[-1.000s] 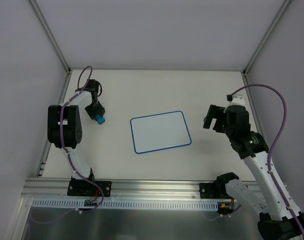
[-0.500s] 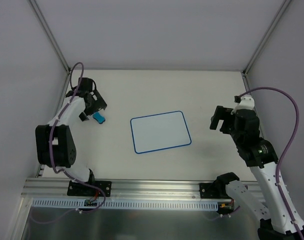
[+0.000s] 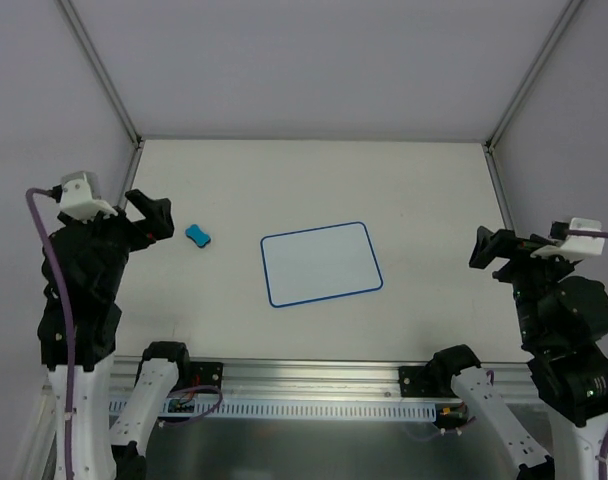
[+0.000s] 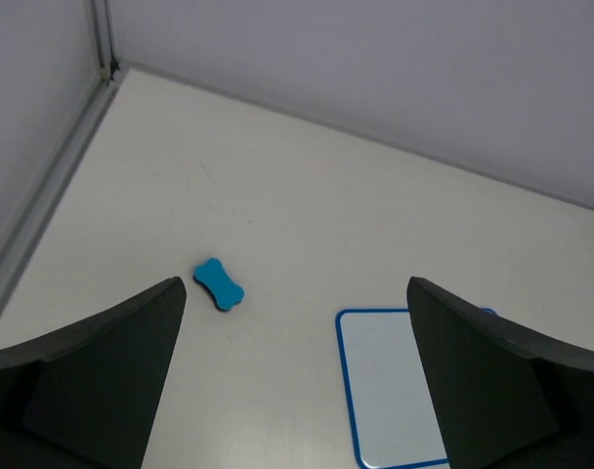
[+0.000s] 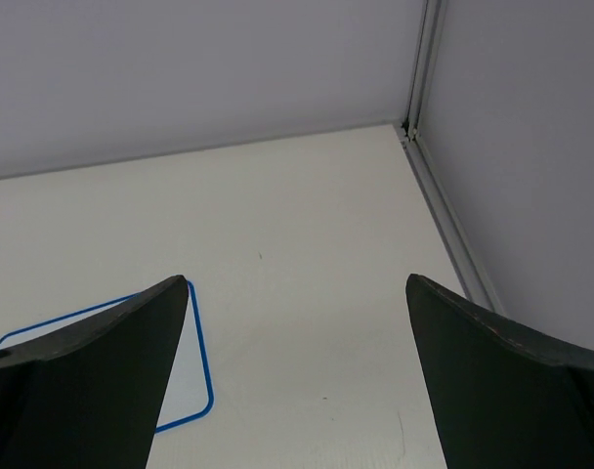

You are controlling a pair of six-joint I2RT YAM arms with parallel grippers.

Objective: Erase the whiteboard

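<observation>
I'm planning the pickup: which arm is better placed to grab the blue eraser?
Left, probably. The eraser lies left of the whiteboard, close ahead of the open left claw; the right claw sits beyond the board's opposite side.

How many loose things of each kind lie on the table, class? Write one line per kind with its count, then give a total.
whiteboard: 1
blue eraser: 1
Total: 2
</observation>
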